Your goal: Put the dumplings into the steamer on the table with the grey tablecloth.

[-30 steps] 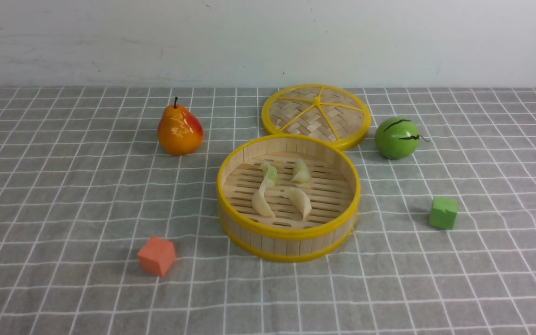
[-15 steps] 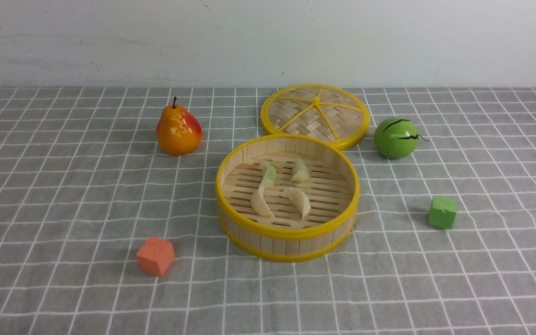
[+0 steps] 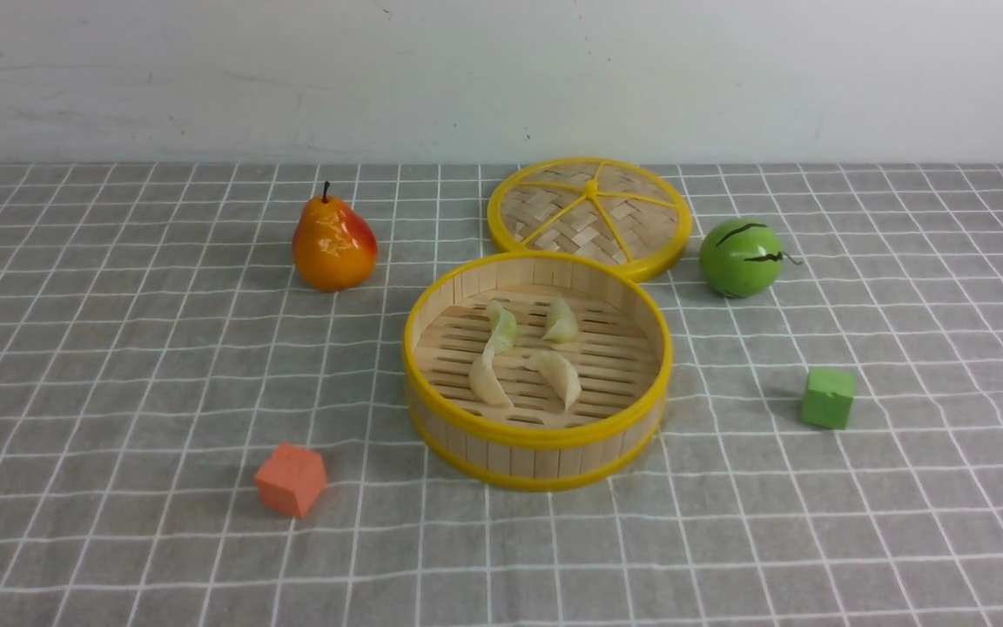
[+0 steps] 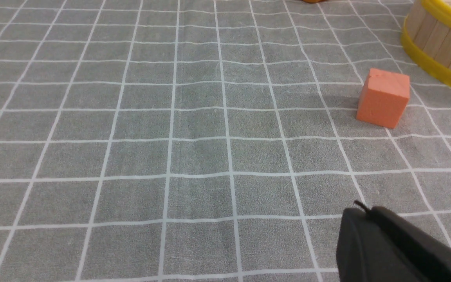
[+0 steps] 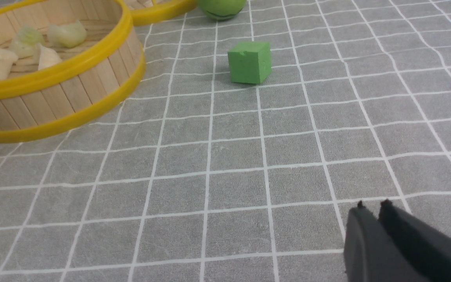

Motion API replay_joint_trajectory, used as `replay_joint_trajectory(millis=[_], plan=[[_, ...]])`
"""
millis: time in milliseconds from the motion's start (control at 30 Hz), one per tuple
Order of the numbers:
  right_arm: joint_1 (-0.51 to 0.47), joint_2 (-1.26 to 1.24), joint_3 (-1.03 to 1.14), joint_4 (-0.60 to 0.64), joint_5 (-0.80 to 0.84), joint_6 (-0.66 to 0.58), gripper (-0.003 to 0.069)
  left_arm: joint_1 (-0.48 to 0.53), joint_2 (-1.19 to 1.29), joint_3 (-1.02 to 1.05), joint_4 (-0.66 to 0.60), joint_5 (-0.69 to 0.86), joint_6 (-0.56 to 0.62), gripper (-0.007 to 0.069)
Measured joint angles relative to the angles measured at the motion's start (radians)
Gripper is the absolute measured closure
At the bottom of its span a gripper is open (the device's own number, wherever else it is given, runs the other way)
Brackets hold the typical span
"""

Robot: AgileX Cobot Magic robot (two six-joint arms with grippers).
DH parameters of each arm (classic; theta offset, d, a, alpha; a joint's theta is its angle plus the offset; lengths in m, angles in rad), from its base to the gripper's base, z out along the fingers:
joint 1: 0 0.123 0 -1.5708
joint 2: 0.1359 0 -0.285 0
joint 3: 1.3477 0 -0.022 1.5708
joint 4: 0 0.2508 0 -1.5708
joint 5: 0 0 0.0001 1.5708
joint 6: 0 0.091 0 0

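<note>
Inside the steamer (image 3: 536, 435), mid-table, all four dumplings (image 3: 490, 381) are seen, well ahead of the left gripper (image 4: 360, 213) and right gripper (image 5: 372, 209), both pressed together, empty.

dumplings (image 3: 526, 357): four glossy pleated crescents, cream to pale green, lying on the steamer's slatted floor near its middle | steamer (image 3: 538, 435): round bamboo basket, yellow rims, upright, uncovered, on the grey tablecloth (image 3: 118, 366) covering the table (image 3: 902, 522)

staged test tabletop: gridded grey tablecloth (image 3: 118, 366), bare white wall (image 3: 501, 78), toy fruit.
</note>
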Motion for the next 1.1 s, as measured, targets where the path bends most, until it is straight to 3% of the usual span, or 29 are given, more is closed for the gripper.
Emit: replay_joint_trajectory(millis=[1100], plan=[[0.0, 0.0, 0.0, 0.0, 0.0, 0.0, 0.0579, 0.0, 0.0, 0.0, -0.027, 0.0, -0.04, 0.0638]])
